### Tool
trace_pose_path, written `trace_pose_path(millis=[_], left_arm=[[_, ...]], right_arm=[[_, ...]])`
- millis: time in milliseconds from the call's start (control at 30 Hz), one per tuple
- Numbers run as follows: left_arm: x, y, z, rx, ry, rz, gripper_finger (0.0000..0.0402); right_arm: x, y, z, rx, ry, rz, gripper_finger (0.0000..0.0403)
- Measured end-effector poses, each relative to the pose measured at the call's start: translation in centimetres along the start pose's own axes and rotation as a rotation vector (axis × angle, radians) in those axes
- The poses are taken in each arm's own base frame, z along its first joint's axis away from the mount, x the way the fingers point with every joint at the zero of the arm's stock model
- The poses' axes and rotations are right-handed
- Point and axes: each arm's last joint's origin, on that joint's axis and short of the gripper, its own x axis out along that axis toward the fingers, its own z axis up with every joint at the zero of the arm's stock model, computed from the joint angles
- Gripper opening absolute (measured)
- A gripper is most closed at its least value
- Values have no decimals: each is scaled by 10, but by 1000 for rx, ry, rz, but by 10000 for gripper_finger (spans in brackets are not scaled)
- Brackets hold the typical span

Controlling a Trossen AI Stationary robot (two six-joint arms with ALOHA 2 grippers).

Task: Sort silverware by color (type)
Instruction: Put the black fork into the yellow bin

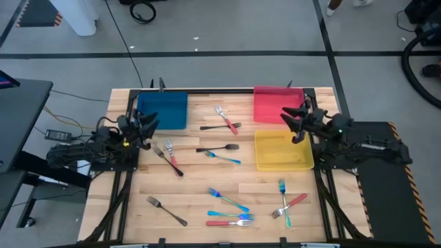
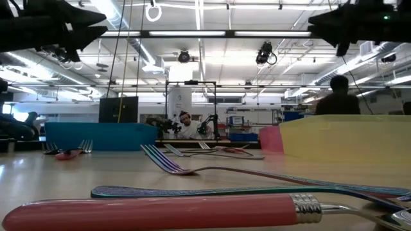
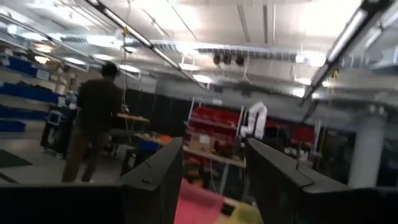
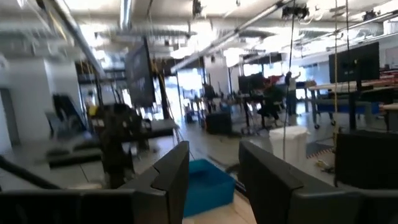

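About a dozen small forks lie flat on the wooden table in the high view: a red-handled one (image 1: 228, 120) and a dark one (image 1: 218, 126) near the far trays, a dark one (image 1: 218, 148) and a blue one (image 1: 223, 158) mid-table, a red and dark pair (image 1: 169, 158) at left, a dark one (image 1: 166, 211) near-left, blue and red ones (image 1: 230, 211) near the front edge, and a crossed blue and red pair (image 1: 286, 204) at right. My left gripper (image 1: 147, 123) hovers open at the table's left edge, my right gripper (image 1: 295, 122) open at the right edge. Both hold nothing.
Three trays sit at the far side: blue (image 1: 162, 109) at left, red (image 1: 277, 105) and yellow (image 1: 283, 151) at right. In the low view a red fork handle (image 2: 154, 210) lies close to the camera. A person (image 3: 93, 127) stands in the room beyond.
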Motion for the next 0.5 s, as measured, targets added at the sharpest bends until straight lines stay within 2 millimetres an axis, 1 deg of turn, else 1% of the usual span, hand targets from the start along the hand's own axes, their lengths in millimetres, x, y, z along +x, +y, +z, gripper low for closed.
trace_pose_path(millis=[100, 233, 400, 500], left_arm=[[2, 1, 5, 5, -3, 17, 172], [10, -3, 19, 28, 40, 32, 172], [29, -11, 30, 136, 182, 45, 172], [43, -15, 28, 197, 255, 47, 172]], right_arm=[[19, 3, 3, -38, 84, -3, 148], [47, 6, 0, -71, 197, -5, 148], [81, 12, -12, -55, 325, 5, 148], [98, 16, -24, -58, 403, 48, 148]])
